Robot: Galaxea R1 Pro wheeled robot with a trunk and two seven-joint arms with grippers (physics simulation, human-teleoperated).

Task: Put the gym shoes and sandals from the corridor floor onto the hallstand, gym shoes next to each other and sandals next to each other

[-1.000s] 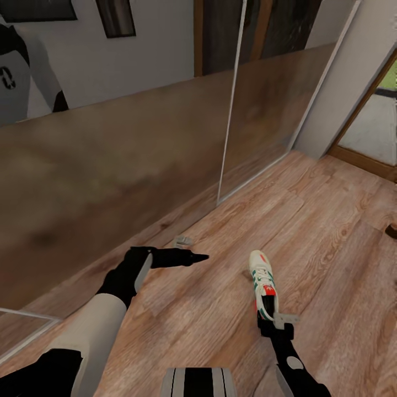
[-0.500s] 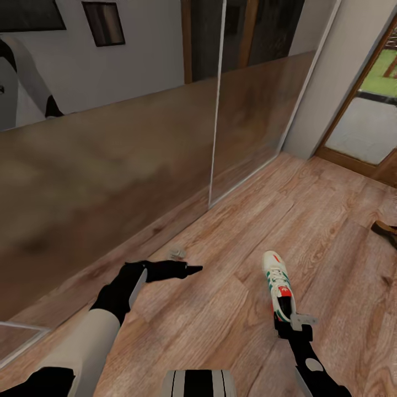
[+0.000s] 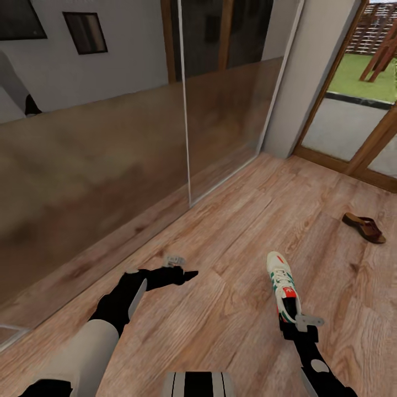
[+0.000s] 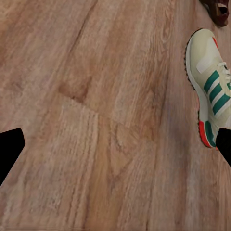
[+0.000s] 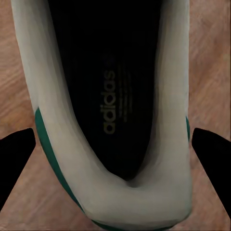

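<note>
1. Head view, far left: two mirrored sliding panels run along the wall, with the corridor floor (image 3: 231, 231) of wood-grain planks spread in front of it.
2. The left gripper (image 3: 184, 273) hangs low over the planks beside the panels; in the left wrist view its two dark fingertips (image 4: 9, 149) sit wide apart at opposite edges with bare floor between them, holding nothing.
3. One gym shoe (image 3: 283, 286) is in sight, white with green stripes and red accents, toe pointing away from the robot, to the right of the left gripper.
4. The right gripper (image 3: 300, 325) is at the shoe's heel. In the right wrist view its fingers (image 5: 17, 159) flank the heel collar of the shoe (image 5: 115, 120) on either side; whether they press on it cannot be told.
5. One sandal (image 3: 364, 227), dark brown, lies flat on the floor further right, well apart from the shoe, near the glass door (image 3: 353, 110).
</note>
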